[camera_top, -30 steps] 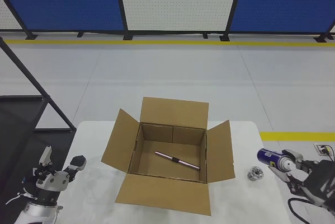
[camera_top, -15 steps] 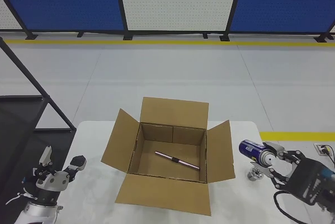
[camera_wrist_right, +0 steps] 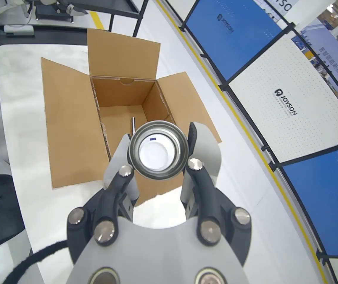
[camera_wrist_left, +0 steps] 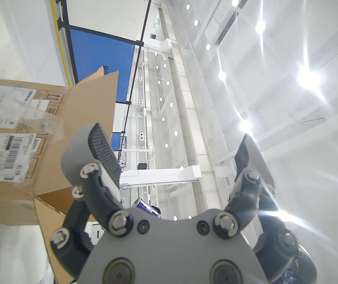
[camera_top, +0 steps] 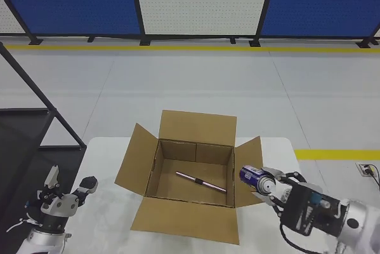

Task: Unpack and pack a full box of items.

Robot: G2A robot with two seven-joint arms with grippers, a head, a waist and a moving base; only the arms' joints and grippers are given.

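The right gripper (camera_wrist_right: pixel 158 138) clamps a can (camera_wrist_right: pixel 158 156) above the box's (camera_top: pixel 198 129) flap. The left gripper (camera_wrist_left: pixel 172 144) gapes open near the box's stuck-on labels (camera_wrist_left: pixel 6 155).

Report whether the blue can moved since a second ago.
Yes. The can, in the right gripper, moved left, reaching the right flap of the cardboard box.

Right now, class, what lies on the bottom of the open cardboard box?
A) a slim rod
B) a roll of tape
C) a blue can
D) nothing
A: a slim rod lies on the floor of the cardboard box; the blue can is clamped in the right gripper, outside the opening.
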